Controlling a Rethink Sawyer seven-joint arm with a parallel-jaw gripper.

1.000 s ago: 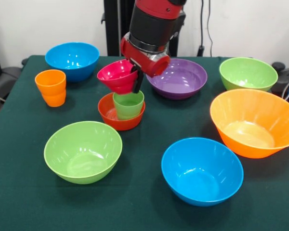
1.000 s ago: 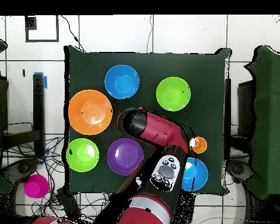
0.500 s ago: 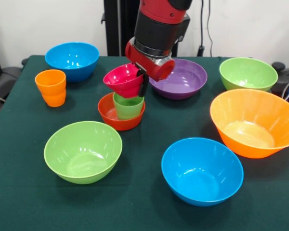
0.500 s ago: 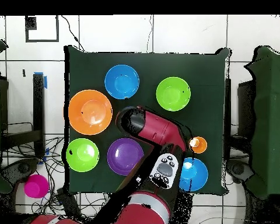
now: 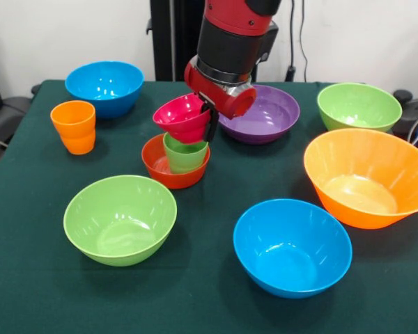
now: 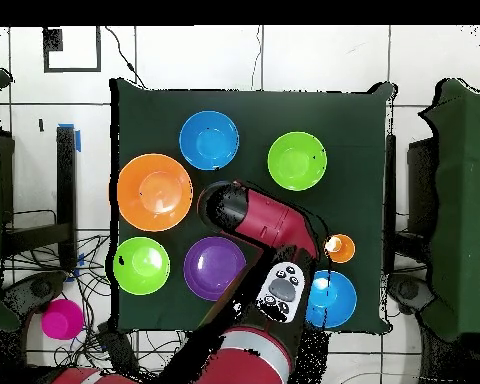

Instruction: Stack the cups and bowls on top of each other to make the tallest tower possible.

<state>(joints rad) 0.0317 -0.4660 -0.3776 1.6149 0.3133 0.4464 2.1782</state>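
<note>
A: Pink bowl [image 5: 182,116] is being gripped by its rim in the jaws, tilted, hovering just above the green cup [image 5: 186,154].

B: Cup's being cradled upright in the red-orange bowl [image 5: 160,164], directly below.

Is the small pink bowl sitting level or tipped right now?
Tipped. The glossy pink plastic bowl, held at its rim by the pincer, leans with its opening angled sideways above the light green plastic cup.

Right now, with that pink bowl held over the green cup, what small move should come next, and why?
Probably ease the end effector straight down. The small glossy pink plastic bowl it grips sits tilted at the rim of the light green plastic cup, which stands inside the small red-orange bowl; I cannot tell whether they touch.
</note>
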